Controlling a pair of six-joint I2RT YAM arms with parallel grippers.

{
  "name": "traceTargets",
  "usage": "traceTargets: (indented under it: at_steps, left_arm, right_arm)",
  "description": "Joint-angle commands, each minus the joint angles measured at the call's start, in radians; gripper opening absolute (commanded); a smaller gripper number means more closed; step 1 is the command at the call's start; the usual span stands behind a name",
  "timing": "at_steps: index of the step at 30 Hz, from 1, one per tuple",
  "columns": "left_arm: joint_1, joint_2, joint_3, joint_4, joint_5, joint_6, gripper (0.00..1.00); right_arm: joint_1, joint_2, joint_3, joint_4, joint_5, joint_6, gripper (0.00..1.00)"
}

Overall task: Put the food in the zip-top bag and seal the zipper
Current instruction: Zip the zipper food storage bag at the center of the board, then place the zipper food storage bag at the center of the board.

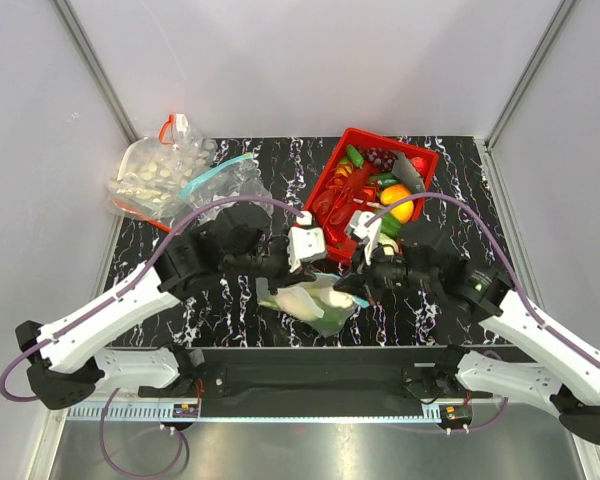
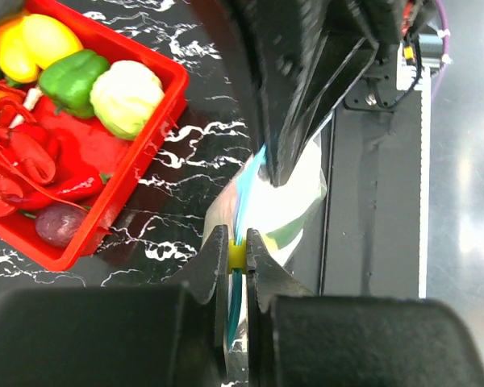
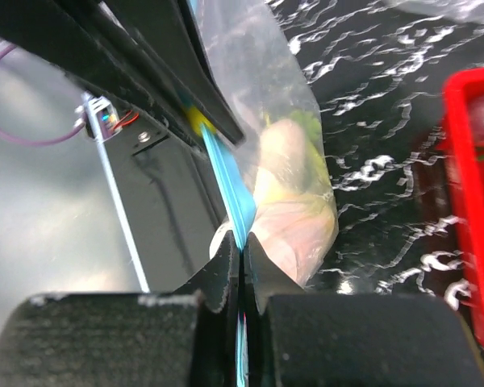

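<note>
Zipper (image 3: 228,193) sits clamped in left pincer (image 2: 236,242) and right pincer (image 3: 240,246).

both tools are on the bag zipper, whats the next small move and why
Probably slide the left tool along the thin teal-blue zipper strip, away from the right tool: both pinch the strip, and the toy vegetables are already inside the clear crinkly plastic bag.
</note>
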Motion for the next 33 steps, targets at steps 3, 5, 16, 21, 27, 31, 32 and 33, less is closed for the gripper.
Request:
traceTargets:
  at_steps: [3,5,16,21,27,31,32,33]
  left_arm:
    - [0.061,-0.052,-0.015,-0.020,-0.098,-0.079,0.00]
    - [0.075,-0.046,-0.013,-0.042,-0.133,-0.094,0.00]
    - [0.115,-0.051,-0.009,-0.119,-0.293,-0.194,0.00]
    - [0.136,-0.060,-0.022,-0.140,-0.357,-0.229,0.00]
    - [0.219,-0.031,-0.073,-0.113,-0.443,-0.332,0.00]
    - [0.271,0.001,-0.076,-0.061,-0.425,-0.375,0.00]
    - [0.273,0.018,-0.061,-0.038,-0.419,-0.381,0.00]
    - [0.273,0.035,-0.049,-0.030,-0.426,-0.391,0.00]
  right_arm:
    - [0.001,-0.069,-0.017,-0.042,0.249,0.027,0.00]
    - [0.001,-0.054,-0.018,-0.051,0.319,0.035,0.00]
    - [-0.015,0.036,0.005,-0.131,0.721,0.153,0.00]
    - [-0.071,0.030,0.008,-0.145,0.758,0.195,0.00]
    - [-0.133,0.024,0.009,-0.195,0.821,0.245,0.00]
    - [-0.147,0.003,-0.001,-0.171,0.800,0.250,0.00]
    - [-0.147,0.006,0.002,-0.162,0.798,0.249,0.00]
    - [-0.147,0.012,0.005,-0.158,0.798,0.245,0.00]
